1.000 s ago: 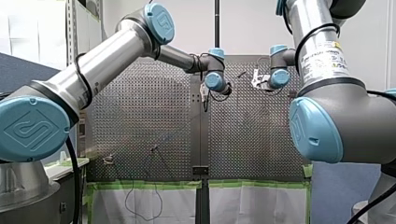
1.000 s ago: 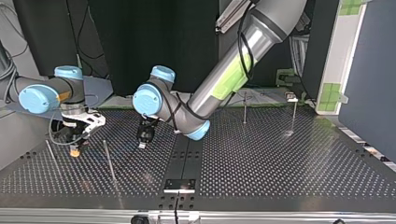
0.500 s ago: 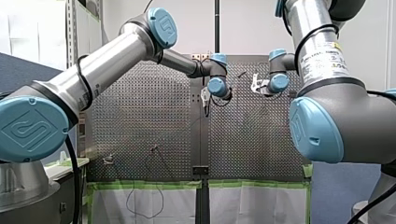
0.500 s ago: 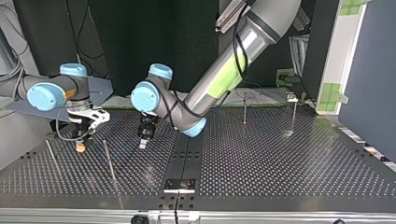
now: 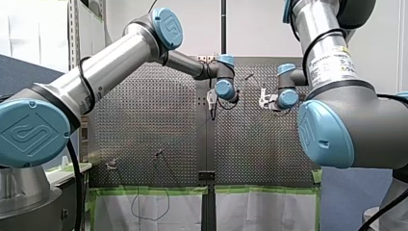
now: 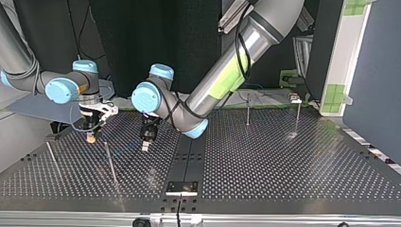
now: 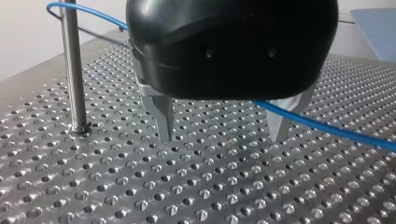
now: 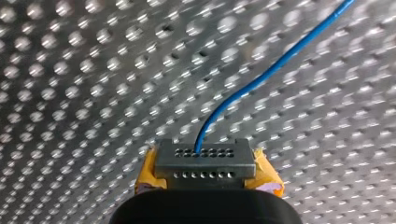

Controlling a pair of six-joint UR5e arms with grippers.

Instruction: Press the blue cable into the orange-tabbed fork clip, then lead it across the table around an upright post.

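Left wrist view shows the perforated table (image 7: 140, 186), an upright post (image 7: 74, 70) just beside my left gripper (image 7: 222, 139), whose metal fingers (image 7: 164, 116) stand apart. My right gripper (image 8: 205, 163) is clamped on a grey block (image 7: 336, 129) between yellow pads (image 8: 265, 173); the blue cable runs from it past the post, under my left gripper.

1 upright post (image 7: 74, 70) stands just beside left gripper (image 7: 222, 137), w/ blue cable (image 7: 327, 126) crossing at its fingers (image 7: 164, 116).

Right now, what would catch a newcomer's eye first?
The blue cable: it loops past an upright post and runs by my left hand's open metal fingers. My right hand, yellow-padded, is shut on a grey block at the cable's end above the perforated table.
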